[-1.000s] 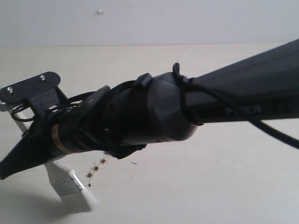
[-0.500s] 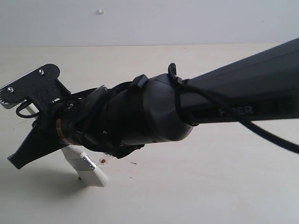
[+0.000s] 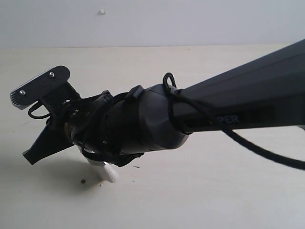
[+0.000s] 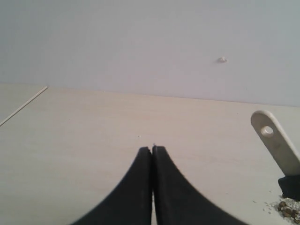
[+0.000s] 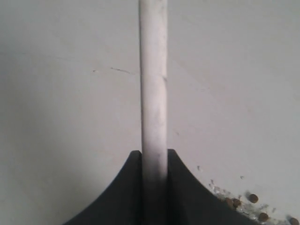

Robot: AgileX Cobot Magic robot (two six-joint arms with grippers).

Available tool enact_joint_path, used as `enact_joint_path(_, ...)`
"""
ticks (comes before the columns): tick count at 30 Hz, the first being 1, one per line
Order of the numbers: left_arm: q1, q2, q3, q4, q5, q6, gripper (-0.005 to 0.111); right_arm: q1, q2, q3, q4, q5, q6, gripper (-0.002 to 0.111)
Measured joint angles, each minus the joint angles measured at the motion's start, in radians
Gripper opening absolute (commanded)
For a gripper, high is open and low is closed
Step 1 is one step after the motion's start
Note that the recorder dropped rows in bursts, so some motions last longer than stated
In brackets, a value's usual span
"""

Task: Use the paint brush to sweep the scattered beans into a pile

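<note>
Pale beige wood-grain tabletop (image 3: 224,191) fills lower scene, meets plain grey-white wall (image 3: 200,21) along straight edge. Small white nub (image 3: 101,11) on wall. Soft even light, faint shadows on tabletop.

Your paint brush (image 4: 274,140) stands tilted on the table (image 3: 214,200), left of its middle in the exterior view and well clear of the far edge. Its pale wooden handle points up, showing the hole at its end, and the cream-white bristles rest on the surface. Your right gripper (image 5: 153,157) clamps the handle. Just beside the brush, reddish-brown beans (image 5: 253,198) lie gathered with fine white grains in a small pile (image 4: 288,209), partly cut off from view.
</note>
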Motion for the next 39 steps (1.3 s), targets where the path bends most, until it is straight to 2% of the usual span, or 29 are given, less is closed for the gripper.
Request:
enact_joint_path(10,0.000,0.000,0.000,0.000,0.000,0.000,0.000,0.000,-0.005,0.000,-0.002,0.039,-0.047,0.000)
enact_joint_path(17,0.000,0.000,0.000,0.000,0.000,0.000,0.000,0.005,-0.083,0.000,-0.002,-0.095,-0.047,0.000)
enact_joint_path(25,0.000,0.000,0.000,0.000,0.000,0.000,0.000,0.005,-0.119,-0.006,-0.002,-0.244,0.042,0.000)
enact_joint_path(33,0.000,0.000,0.000,0.000,0.000,0.000,0.000,0.005,0.024,-0.063,-0.004,-0.191,0.053,0.000)
enact_joint_path(39,0.000,0.000,0.000,0.000,0.000,0.000,0.000,0.005,0.048,-0.112,-0.004,-0.180,0.053,0.000)
